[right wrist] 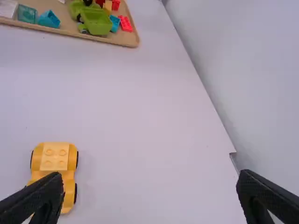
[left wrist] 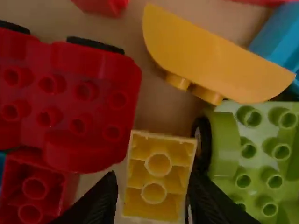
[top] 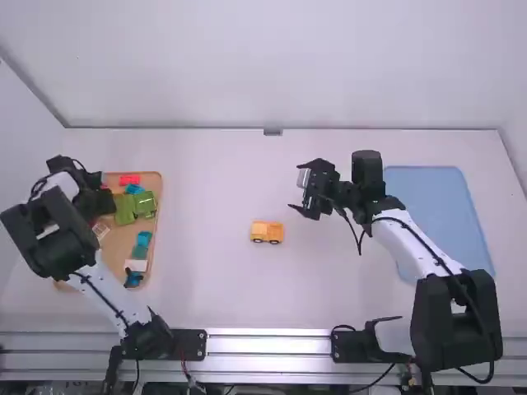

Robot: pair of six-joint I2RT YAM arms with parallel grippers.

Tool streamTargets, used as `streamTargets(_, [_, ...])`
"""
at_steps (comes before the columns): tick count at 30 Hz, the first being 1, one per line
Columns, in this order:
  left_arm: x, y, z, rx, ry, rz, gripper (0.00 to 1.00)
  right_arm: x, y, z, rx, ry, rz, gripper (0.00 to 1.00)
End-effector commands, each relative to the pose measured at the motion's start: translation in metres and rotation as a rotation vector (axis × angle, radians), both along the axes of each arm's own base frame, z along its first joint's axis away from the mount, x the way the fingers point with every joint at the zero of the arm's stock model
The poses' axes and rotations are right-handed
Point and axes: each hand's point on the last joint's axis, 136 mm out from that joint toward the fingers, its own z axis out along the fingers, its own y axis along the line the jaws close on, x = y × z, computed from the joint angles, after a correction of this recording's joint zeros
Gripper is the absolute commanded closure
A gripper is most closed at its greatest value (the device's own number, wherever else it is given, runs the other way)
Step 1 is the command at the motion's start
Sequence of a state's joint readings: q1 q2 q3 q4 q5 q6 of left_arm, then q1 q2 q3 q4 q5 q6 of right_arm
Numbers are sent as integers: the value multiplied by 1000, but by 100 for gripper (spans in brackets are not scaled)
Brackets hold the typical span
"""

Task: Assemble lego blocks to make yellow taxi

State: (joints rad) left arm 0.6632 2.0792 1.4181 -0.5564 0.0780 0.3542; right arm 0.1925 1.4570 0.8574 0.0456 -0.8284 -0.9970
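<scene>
My left gripper (top: pixel 97 202) is low over the far left part of the wooden tray. In the left wrist view the gripper (left wrist: pixel 153 198) is open, its two fingers either side of a yellow block (left wrist: pixel 158 173) that lies hollow side up. A yellow curved block (left wrist: pixel 210 56) lies beyond it. The yellow car (top: pixel 267 232) rests on the middle of the table; the right wrist view shows studs on the yellow car (right wrist: pixel 55 158). My right gripper (top: pixel 311 189) is held over the table, right of the car. In the right wrist view the gripper (right wrist: pixel 149 193) is wide open with nothing between its fingers.
In the tray (top: pixel 158 179), a red wheeled block (left wrist: pixel 88 74) and a green wheeled block (left wrist: pixel 261 154) flank the yellow block closely. Blue, red and white pieces lie around them. A blue mat (top: pixel 440 214) is under part of the right arm's side.
</scene>
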Motion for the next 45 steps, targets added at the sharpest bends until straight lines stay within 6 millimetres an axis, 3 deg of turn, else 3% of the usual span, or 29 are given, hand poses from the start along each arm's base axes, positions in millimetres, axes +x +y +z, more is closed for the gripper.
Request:
streamTargets(1, [-9,-6,-13,-20,20,-13,58,2,2,12,15,-22,7,1])
streamTargets(7, [-8,-5,-19,-10,3,-7,60,2,1,12,15,-22,7,2])
streamTargets(17, [-9,-7,-16,-20,-6,33,77,3,2,13,32,6,-9,1])
streamTargets(21, [-8,-9,5,-18,-33,48,82,8,3,21,78,33,-44,1])
streamTargets(23, [-3,-14,27,-27,-88,35,83,15,4,33,143,70,-88,2])
streamTargets(24, [0,-20,48,-35,-134,23,83,19,5,40,185,88,-110,1])
streamTargets(28, [4,-39,90,-30,-219,-48,84,27,6,51,249,109,-143,1])
streamTargets(30, [15,-66,115,-25,-309,-160,84,38,7,51,292,122,-165,2])
streamTargets(34, [28,-115,136,-18,-429,-332,89,55,15,50,372,181,-149,1])
streamTargets(38, [36,-206,156,-115,-612,-621,89,69,34,50,443,309,-18,1])
streamTargets(43, [23,-321,187,-302,-879,-1001,87,70,53,53,480,469,236,1])
streamTargets(44, [22,-325,188,-311,-887,-1013,87,69,54,53,481,478,256,1])
streamTargets(45, [18,-350,194,-365,-939,-1072,87,67,55,54,482,513,330,2])
